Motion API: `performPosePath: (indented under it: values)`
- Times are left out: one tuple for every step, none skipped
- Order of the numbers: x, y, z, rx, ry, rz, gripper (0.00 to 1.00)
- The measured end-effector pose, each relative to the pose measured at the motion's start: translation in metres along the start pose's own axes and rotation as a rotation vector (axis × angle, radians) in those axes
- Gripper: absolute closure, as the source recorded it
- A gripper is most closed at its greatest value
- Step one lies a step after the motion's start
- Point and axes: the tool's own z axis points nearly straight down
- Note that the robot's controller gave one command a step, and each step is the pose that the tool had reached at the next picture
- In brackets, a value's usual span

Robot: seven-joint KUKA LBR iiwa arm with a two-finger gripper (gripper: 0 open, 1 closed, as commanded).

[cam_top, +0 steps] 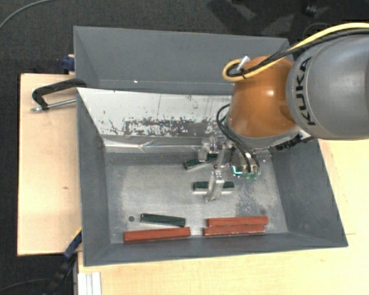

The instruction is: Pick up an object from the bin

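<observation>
Your gripper (216,176) hangs low over the middle-right floor of the bin (111,183), right beside a small dark green piece (202,185) (whether it is spread or closed you cannot tell), while a green bar (163,220) and three red-brown bars (157,234) lie along the front wall.

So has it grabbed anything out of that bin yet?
Done: the gripper is down in the middle of the bin. In hand: it sits among small dark green pieces; whether it grips one I cannot tell. Left: lifting one out. Three reddish bars and a dark green stick lie by the near wall, apart from it.
</observation>
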Motion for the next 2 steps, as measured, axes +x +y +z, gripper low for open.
performPosePath:
  values:
    - [0.0029,-0.0447,0.0694,0.001,-0.002,0.176,0.0]
    - [0.0013,-0.0434,0.0672,-0.001,-0.007,0.174,1.0]
